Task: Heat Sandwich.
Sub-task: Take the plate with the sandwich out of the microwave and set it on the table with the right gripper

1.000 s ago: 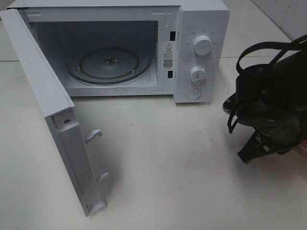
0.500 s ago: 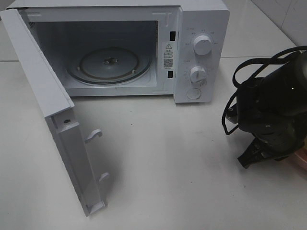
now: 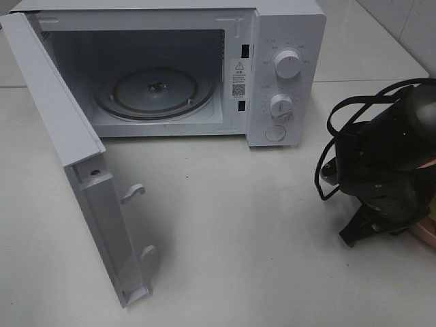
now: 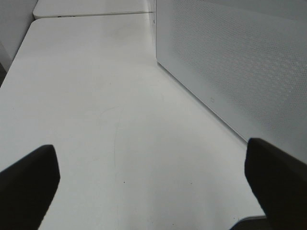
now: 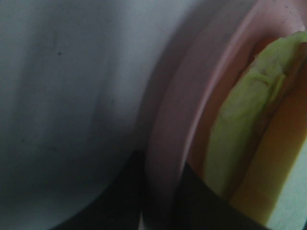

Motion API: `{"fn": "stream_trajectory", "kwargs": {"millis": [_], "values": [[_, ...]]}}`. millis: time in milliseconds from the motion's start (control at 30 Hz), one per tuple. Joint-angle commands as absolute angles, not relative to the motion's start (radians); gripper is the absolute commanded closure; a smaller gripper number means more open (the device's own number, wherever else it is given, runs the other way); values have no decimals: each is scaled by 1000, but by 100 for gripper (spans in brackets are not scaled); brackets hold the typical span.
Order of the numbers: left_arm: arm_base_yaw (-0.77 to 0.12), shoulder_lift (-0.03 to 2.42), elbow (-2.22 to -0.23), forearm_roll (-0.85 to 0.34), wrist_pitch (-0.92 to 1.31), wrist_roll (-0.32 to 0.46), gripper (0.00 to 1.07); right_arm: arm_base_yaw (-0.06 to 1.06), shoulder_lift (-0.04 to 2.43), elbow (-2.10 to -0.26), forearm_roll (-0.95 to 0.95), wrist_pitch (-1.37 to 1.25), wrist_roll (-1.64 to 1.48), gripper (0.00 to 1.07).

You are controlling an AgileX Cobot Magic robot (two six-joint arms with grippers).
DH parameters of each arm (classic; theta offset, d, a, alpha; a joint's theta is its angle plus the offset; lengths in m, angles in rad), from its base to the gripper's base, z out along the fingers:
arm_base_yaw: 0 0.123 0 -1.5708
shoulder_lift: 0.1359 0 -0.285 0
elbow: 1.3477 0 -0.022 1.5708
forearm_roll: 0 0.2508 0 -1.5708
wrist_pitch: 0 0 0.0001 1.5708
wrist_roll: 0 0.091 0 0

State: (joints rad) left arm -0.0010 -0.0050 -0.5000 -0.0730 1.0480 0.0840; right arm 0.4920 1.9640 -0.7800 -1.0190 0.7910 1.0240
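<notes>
The sandwich (image 5: 240,139) shows in the right part of the right wrist view: pale green lettuce over an orange-brown crust, lying on the pink plate (image 5: 170,120). My right gripper (image 5: 163,208) straddles the plate's rim, one dark finger (image 5: 115,206) outside and the other inside next to the sandwich. I cannot tell whether they press on the rim. From above, the right arm (image 3: 381,170) hides the sandwich, and only a sliver of the plate (image 3: 428,236) shows at the right edge. My left gripper (image 4: 153,187) hangs open above bare table.
The white microwave (image 3: 286,41) stands at the back with its door (image 3: 75,163) swung out toward the front left and the glass turntable (image 3: 153,92) bare. The door's perforated outer face (image 4: 240,62) is close beside the left gripper. White tabletop (image 3: 238,238) lies between door and right arm.
The right arm has sunk lower and slightly forward over the plate at the right edge. The left gripper, microwave and door have not moved.
</notes>
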Motion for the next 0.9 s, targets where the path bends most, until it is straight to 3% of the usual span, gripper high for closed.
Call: {"fn": "stream_trajectory", "kwargs": {"millis": [33,67,200,467,800,900], "values": [[2,-25,-496,-74,1037,81,9,487,1964,-782,-994,806,988,82],[2,-25,-496,-74,1037,81,9,487,1964,-782,-994,806,988,82],[2,-25,-496,-74,1037,81,9,489,1890,-782,-931,794,915,60],[2,-25,-496,-74,1037,81,9,489,1761,-782,-842,778,769,52],[2,-25,-496,-74,1037,81,9,489,1489,-782,-593,777,476,25],[2,-25,-496,-74,1037,81,9,489,1434,-782,-568,789,443,25]]}}
